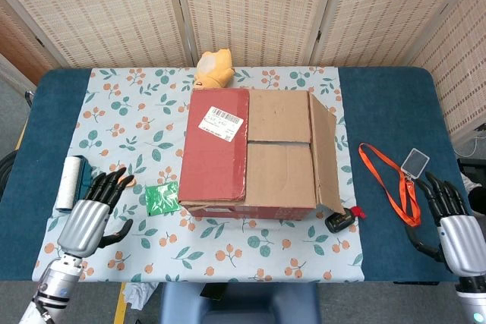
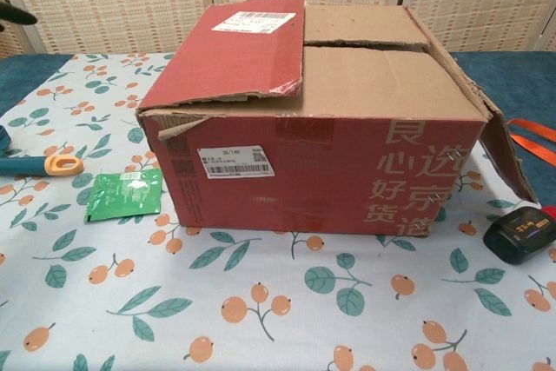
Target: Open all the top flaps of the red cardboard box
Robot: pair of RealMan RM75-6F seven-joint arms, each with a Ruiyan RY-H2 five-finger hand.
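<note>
The red cardboard box [image 1: 250,153] stands mid-table on the floral cloth. Its red left flap [image 1: 214,142] with a shipping label lies flat across the top. Two brown inner flaps [image 1: 279,115] lie closed beside it. The right flap [image 1: 323,153] hangs folded outward down the box's right side, also seen in the chest view [image 2: 504,154]. My left hand [image 1: 91,214] hovers left of the box, fingers spread, holding nothing; a dark fingertip [image 2: 13,15] shows at the chest view's left edge. My right hand [image 1: 454,225] is far right, off the box, fingers apart and empty.
A lint roller [image 1: 70,184] and green packet [image 1: 160,198] lie left of the box. An orange plush toy [image 1: 213,68] sits behind it. A black device [image 1: 340,221] lies at its front right corner, and an orange lanyard [image 1: 391,184] with a badge lies further right.
</note>
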